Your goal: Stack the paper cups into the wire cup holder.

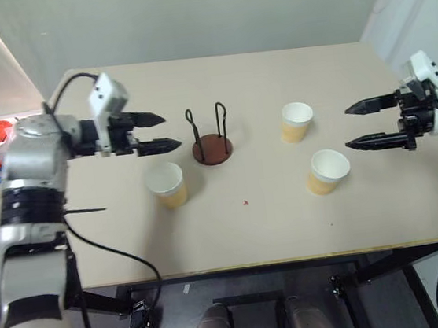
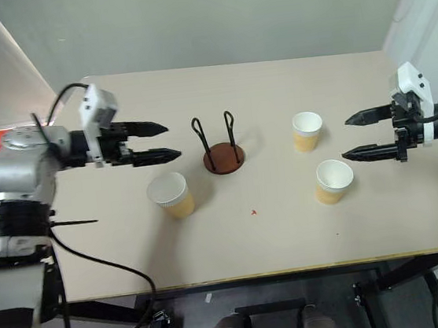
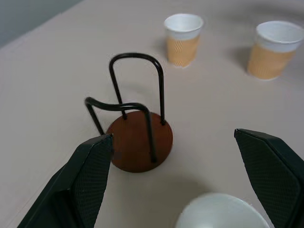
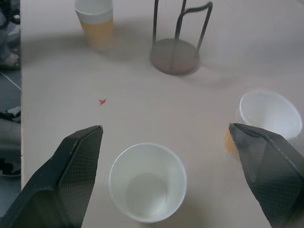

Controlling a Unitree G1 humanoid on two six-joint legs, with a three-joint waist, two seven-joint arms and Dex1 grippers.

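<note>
A pale tan table (image 1: 235, 233) seen from above, with three paper cups standing upright and apart on it, a wire cup holder among them, and a robot gripper hovering at each side.

Nearest the robot, a small red mark (image 1: 246, 203) sits on the tabletop. Taking that mark as the centre of a clock face, with twelve o'clock pointing to the far edge of the table, the left cup (image 1: 166, 185) stands at about ten o'clock and the near right cup (image 1: 328, 171) at about two to three o'clock. Both show white insides and tan-yellow ribbed sides.

Further back, the wire cup holder (image 1: 212, 147) stands at about eleven o'clock from the mark: a round reddish-brown disc with two thin black wire loops rising from it. Nothing is in it. The far right cup (image 1: 296, 121) stands at about one o'clock.

The left gripper (image 1: 167, 131) hangs above the table at about ten o'clock, its two black fingers spread wide and pointing toward the holder, grasping nothing. In the left wrist view, the holder lies ahead between the fingers and the left cup's white rim sits just below the gap.

The right gripper (image 1: 357, 125) hangs at about two o'clock, fingers likewise spread wide and empty, pointing inward. In the right wrist view, the near right cup sits in the gap between the fingers, untouched, and the far right cup is partly hidden behind one finger.
</note>
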